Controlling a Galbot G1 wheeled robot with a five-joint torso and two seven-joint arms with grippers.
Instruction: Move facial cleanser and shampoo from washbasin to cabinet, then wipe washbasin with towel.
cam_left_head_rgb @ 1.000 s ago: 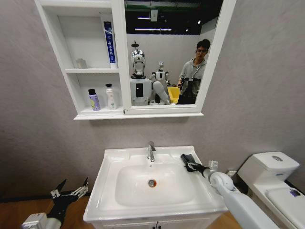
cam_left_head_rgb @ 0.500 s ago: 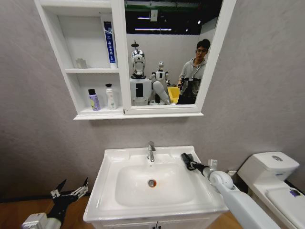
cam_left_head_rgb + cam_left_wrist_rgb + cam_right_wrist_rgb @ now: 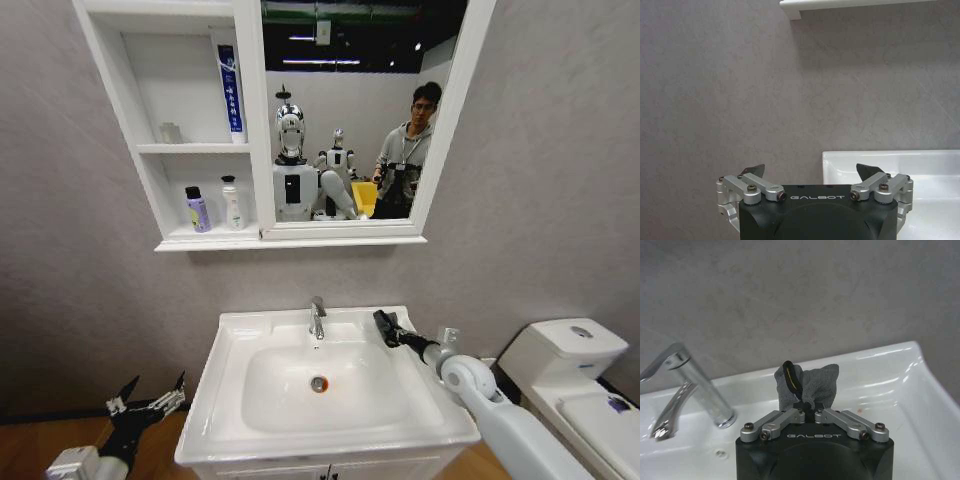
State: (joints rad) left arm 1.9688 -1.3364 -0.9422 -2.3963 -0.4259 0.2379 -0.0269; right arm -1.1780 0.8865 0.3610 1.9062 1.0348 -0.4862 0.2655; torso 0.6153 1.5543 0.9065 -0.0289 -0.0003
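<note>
Right pincer (image 3: pixel 807 409) clamping towel (image 3: pixel 807 382)

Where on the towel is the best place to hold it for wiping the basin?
Pinch the towel by its bunched end from behind, as the right gripper does now, shut on it at the washbasin's back right rim. The loose grey folds stick out past the fingertips, probably leaving free cloth to rub the surface.

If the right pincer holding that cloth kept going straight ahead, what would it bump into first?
Probably the back rim of the washbasin, then the grey wall. The right pincer, shut on the towel, points there beside the tap; depth is unclear.
</note>
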